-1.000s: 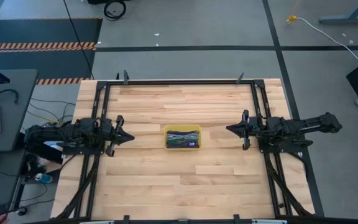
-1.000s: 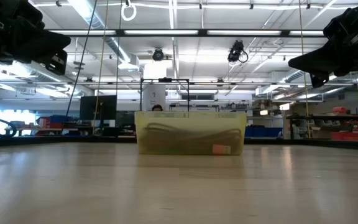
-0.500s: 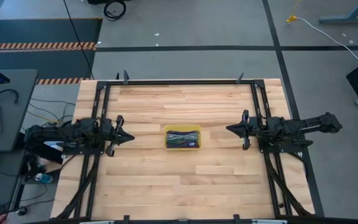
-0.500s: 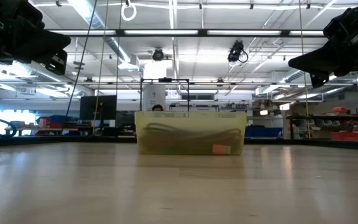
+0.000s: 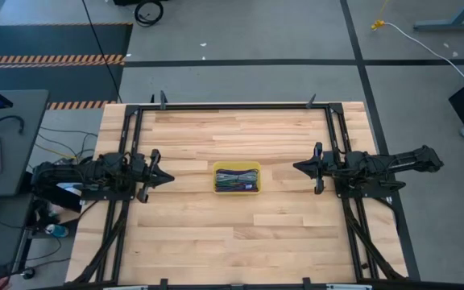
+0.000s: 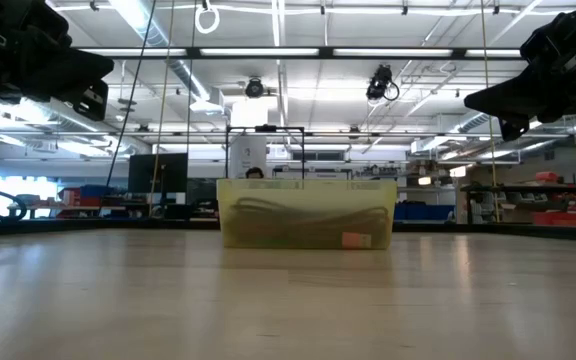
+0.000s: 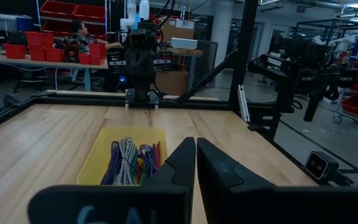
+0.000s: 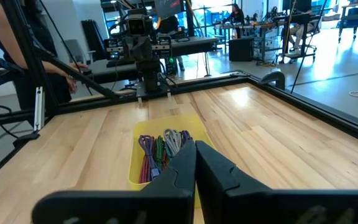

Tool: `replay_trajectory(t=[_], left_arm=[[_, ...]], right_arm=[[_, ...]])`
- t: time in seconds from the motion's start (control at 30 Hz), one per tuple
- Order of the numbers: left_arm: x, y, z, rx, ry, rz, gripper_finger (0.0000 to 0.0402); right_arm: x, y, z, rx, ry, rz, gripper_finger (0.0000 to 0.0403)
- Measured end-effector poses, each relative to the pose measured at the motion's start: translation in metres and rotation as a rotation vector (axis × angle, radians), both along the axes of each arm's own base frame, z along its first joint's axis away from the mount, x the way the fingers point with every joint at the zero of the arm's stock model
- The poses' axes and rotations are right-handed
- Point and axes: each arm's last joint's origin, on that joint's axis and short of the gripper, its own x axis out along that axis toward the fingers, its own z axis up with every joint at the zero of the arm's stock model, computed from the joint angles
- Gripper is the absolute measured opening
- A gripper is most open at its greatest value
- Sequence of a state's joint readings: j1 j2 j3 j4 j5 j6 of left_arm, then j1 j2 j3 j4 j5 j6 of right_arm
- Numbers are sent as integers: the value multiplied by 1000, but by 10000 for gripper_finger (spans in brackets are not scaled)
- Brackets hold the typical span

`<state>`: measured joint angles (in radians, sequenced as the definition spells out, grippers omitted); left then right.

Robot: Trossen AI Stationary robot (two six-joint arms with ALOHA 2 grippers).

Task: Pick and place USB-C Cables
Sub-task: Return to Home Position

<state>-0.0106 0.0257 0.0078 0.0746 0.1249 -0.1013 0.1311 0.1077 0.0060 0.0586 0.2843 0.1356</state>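
No movement — cables (image 5: 238,179) in tray (image 5: 216,179)

The wooden tabletop (image 5: 192,234) carries one item directly: a yellow tray (image 6: 306,190), resting at its centre, well apart from all edges.

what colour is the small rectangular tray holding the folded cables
Yellow; the small rectangular tray shows it best in the left wrist view.

Two end effectors (image 5: 167,179) (image 5: 298,167), one tray (image 5: 216,179)
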Motion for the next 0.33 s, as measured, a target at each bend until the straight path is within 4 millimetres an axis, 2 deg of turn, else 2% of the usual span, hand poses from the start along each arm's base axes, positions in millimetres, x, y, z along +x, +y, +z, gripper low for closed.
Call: replay_trajectory(t=[0.33], left_arm=[[0,0,0,0,0,0,23]], right_arm=[[0,0,0,0,-1,0,13]])
